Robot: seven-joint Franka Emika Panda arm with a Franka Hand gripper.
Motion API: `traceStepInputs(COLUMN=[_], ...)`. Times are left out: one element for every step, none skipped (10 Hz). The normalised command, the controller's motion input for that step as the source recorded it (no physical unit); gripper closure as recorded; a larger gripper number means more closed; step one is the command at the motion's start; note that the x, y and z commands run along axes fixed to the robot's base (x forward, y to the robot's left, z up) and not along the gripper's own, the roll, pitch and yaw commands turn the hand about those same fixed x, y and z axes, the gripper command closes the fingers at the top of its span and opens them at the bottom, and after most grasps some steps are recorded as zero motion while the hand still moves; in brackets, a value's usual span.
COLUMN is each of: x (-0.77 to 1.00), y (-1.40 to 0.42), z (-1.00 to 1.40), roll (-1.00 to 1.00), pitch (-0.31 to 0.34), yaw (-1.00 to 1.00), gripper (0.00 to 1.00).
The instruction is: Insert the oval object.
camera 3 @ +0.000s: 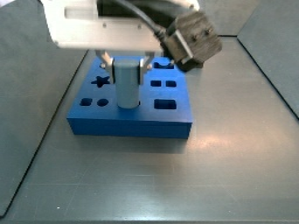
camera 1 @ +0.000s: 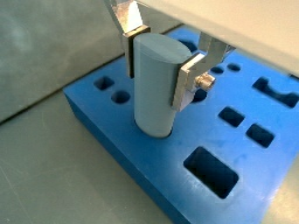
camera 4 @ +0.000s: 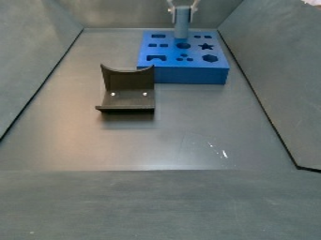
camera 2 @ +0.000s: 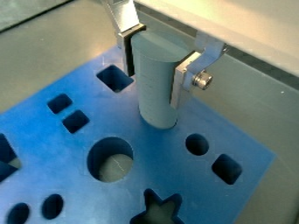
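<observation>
Seemingly mid-insertion, the gripper (camera 1: 159, 54) clamped the oval object (camera 1: 156, 86) upright in the blue block (camera 1: 128, 149), needing further pressing down.

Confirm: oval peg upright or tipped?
Upright. The oval object stands vertical on the blue block, gripper shut on it; seating depth unclear.

A pale grey-blue oval object (camera 1: 156, 83) is being gripped above a bright blue block (camera 1: 128, 149) by the gripper (camera 1: 160, 59), its silver finger plates dark-padded. A black curved block (camera 4: 126, 90) is being shown on a grey floor (camera 4: 150, 141).
</observation>
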Motion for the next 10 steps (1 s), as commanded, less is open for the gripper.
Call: traceStepInputs(x=[0.27, 0.21, 0.11, 0.05, 0.0, 0.0, -0.05, -0.02, -0.09, -0.07], y=[0.0, 0.0, 0.0, 0.0, 0.0, -0.01, 0.0, 0.0, -0.13, -0.07], z=[-0.3, -0.28, -0.23, -0.25, -0.36, -0.31, -0.25, -0.28, -0.29, -0.06], roll=[0.0, 0.0, 0.02, 0.01, 0.0, 0.0, 0.0, 0.0, 0.03, 0.03], pitch=[0.0, 0.0, 0.0, -0.003, -0.061, -0.091, -0.171, -0.141, -0.19, -0.099], yaw=[-0.07, -0.07, -0.05, -0.03, -0.01, -0.01, 0.0, 0.0, 0.03, 0.03], gripper=[1.0, 1.0, 1.0, 1.0, 1.0, 1.0, 1.0, 1.0, 1.0, 1.0])
